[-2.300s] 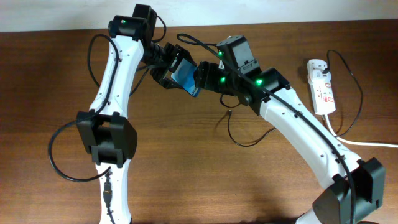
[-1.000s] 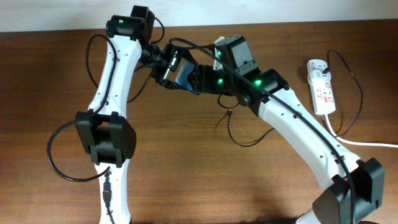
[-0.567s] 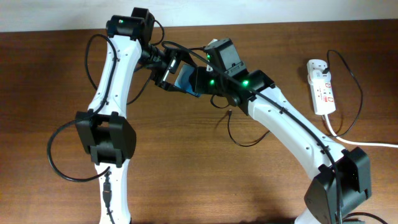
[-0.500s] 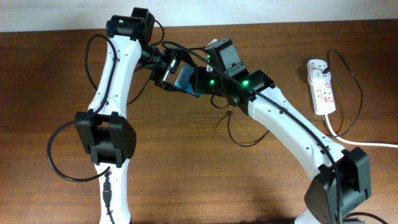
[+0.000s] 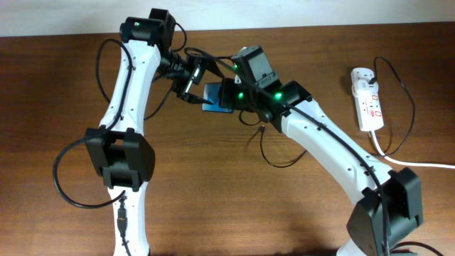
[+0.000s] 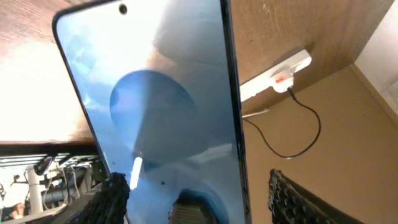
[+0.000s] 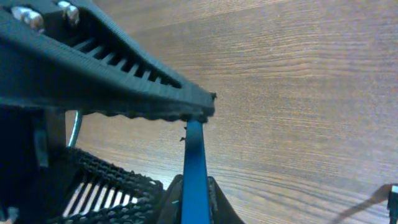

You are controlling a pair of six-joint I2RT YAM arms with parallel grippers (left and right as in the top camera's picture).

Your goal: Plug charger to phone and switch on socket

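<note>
The phone (image 5: 215,99), blue-screened, hangs above the table between both arms. My right gripper (image 5: 229,96) is shut on it; in the right wrist view the phone (image 7: 194,162) stands edge-on, pinched in my right gripper (image 7: 196,200). My left gripper (image 5: 196,80) is open around the phone's other end. In the left wrist view the phone (image 6: 155,106) fills the frame, with one finger against its left edge and a gap before the other finger (image 6: 295,199). The charger (image 5: 269,158) lies looped on the table, its tip (image 5: 263,129) free. The socket (image 5: 368,101) lies far right.
The socket's thick white cord (image 5: 419,163) runs off the right edge. A black cable (image 5: 397,89) arcs from the plug at the socket's far end. The socket (image 6: 277,70) also shows in the left wrist view. The right arm (image 5: 334,153) crosses the table's right half.
My right gripper has shut on the phone. The phone has swung from tilted to flatter and shifted slightly right. My left gripper's jaws have narrowed a little but stand off the phone.
</note>
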